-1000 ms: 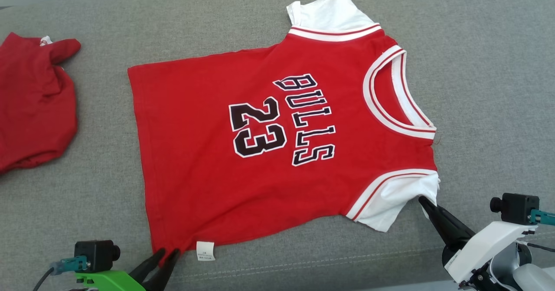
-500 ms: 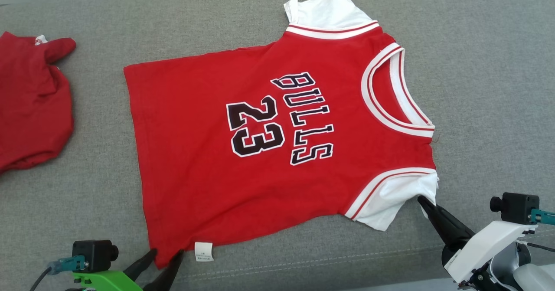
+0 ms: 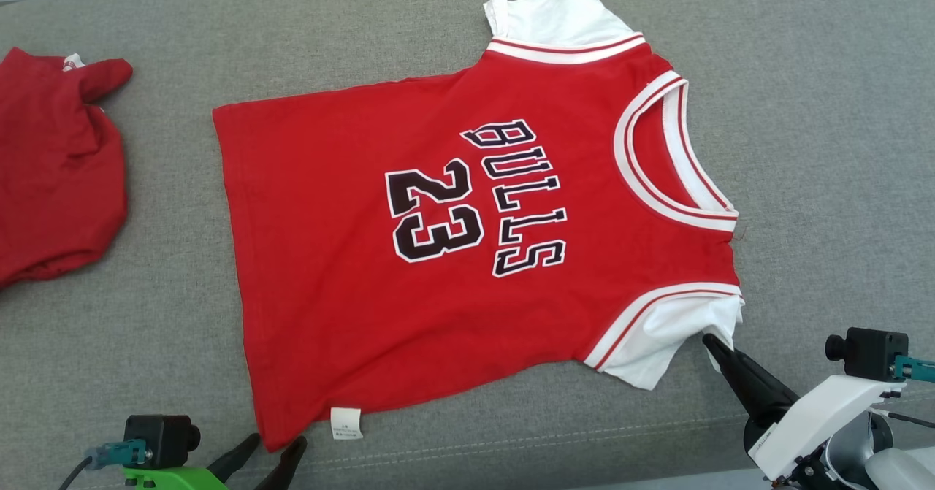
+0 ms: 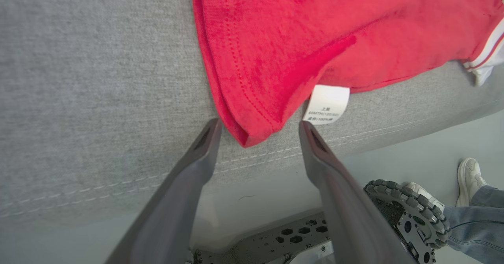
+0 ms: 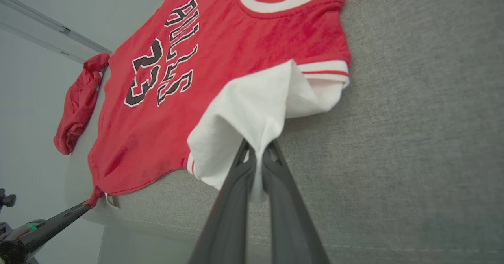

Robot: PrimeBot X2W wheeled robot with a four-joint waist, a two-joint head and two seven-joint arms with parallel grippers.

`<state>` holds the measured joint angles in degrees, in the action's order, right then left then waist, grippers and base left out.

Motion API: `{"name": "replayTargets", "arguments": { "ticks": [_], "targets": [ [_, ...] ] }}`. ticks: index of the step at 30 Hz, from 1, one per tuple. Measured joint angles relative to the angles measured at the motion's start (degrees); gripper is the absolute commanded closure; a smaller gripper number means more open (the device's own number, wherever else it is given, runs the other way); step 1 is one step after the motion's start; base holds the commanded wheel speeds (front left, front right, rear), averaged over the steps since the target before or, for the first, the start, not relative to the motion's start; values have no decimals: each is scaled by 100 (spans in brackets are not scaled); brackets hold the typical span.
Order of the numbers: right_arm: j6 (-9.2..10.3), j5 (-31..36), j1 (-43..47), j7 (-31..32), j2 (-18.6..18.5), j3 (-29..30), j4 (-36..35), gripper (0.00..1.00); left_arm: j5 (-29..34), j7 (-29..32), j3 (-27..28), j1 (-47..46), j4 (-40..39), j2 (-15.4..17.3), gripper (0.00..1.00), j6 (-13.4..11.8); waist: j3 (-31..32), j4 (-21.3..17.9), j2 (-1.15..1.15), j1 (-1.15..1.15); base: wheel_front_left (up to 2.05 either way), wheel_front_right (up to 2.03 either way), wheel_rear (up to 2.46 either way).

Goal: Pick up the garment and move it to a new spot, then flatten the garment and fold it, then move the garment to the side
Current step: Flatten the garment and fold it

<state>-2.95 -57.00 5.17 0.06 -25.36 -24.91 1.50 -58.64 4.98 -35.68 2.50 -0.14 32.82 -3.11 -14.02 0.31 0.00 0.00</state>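
Note:
The garment (image 3: 314,256) is a red jersey printed "BULLS 23" with white sleeves, spread flat on the grey cushion (image 3: 146,329). My left gripper (image 3: 276,445) stands open at the near hem corner. In the left wrist view that gripper (image 4: 260,124) has one finger on each side of the red corner (image 4: 252,130), not gripping it. A white label (image 4: 327,102) lies beside it. My right gripper (image 3: 712,342) is shut on the near white sleeve (image 3: 672,337). In the right wrist view the sleeve cloth (image 5: 252,110) is pinched between its fingers (image 5: 258,148) and lifted a little.
A second red garment (image 3: 58,176) lies crumpled at the cushion's left end. The cushion's front edge with its seam (image 4: 354,138) runs just below both grippers. Beyond it are the floor, my wheeled base (image 4: 405,209), and a person's shoe and jeans leg (image 4: 468,177).
My left gripper has opened, let go of the hem corner and drawn back slightly. The corner now rests on the cushion. My right gripper still holds the sleeve.

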Motion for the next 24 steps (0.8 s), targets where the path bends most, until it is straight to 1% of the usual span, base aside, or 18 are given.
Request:
{"name": "replayTargets", "arguments": {
  "ticks": [5,7,9,10,12,15,18,19,20,24],
  "targets": [
    [0,0,0,1,1,-12,-8,100,0,-1,7,-1,16,-7,0,-4,-1,-21,0,0,0,0,0],
    [0,0,0,8,1,-13,-12,100,0,-2,5,-1,30,-25,15,-24,-2,-36,0,0,0,0,0],
    [0,0,0,9,1,-12,-16,100,0,-7,5,-1,40,-54,24,-44,-1,-51,0,0,0,0,0],
    [0,0,0,9,1,-12,-18,100,0,-7,5,-1,46,-68,38,-44,-2,-59,0,0,0,0,0],
    [1,0,0,9,1,-12,-19,100,0,-40,4,-4,51,-97,44,-44,0,-72,0,0,0,0,0],
    [1,0,0,27,-1,-12,-19,100,0,-59,8,-9,59,-119,57,-44,7,-85,0,0,0,0,0],
    [1,-1,0,35,-2,-13,-19,100,0,-105,11,-12,69,-137,85,-44,16,-90,0,0,0,0,0],
    [0,-7,0,45,-2,-12,-19,100,0,-105,11,-12,70,-144,85,-44,18,-91,0,0,0,0,0],
    [0,-7,0,47,-1,-13,-20,100,0,-105,7,-12,70,-151,100,-44,22,-92,0,0,0,0,0],
    [0,-54,3,47,-1,-8,-32,100,0,-101,-3,-12,71,-154,100,-42,43,-92,0,0,0,0,0]
  ]
}}
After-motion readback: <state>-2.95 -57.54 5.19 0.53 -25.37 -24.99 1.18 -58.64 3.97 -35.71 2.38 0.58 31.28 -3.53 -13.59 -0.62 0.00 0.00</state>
